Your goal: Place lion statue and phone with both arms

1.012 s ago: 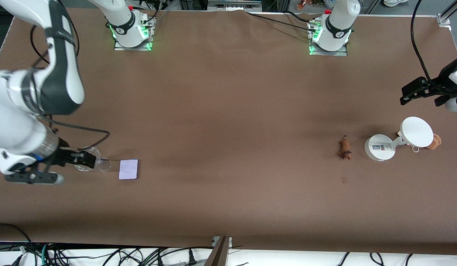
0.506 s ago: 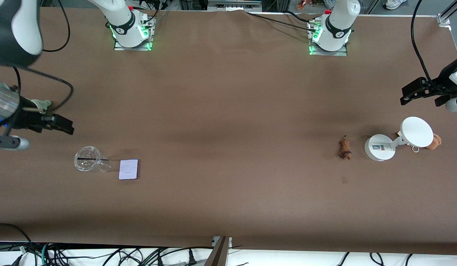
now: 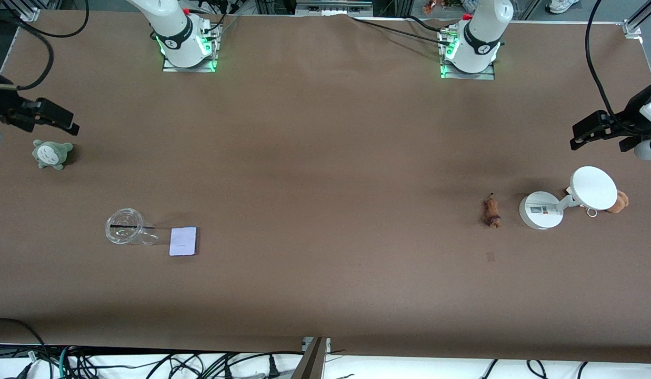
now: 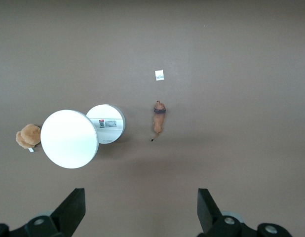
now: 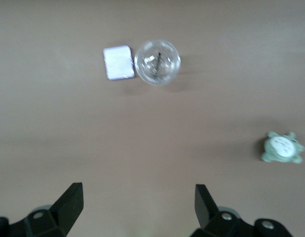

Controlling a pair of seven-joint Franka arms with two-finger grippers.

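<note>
Brown paper-covered desk (image 3: 325, 158) carries all items, none held. Small flat pale lavender-white phone (image 3: 183, 241) lies toward the right arm's end, just beside a clear plastic cup (image 3: 126, 233) with a dark straw. Grey-green plush toy (image 3: 52, 153) sits farther from the front camera than the cup. Right gripper (image 3: 46, 121) hangs above the desk near that toy, fingers spread, empty. Tiny reddish-brown lion statue (image 3: 492, 211) lies toward the left arm's end, near a white round-based stand with a disc (image 3: 564, 201); a tan-brown plush toy (image 3: 620, 201) is partly hidden by the disc. Left gripper (image 3: 601, 130) hangs at the desk's edge, fingers spread, empty
</note>
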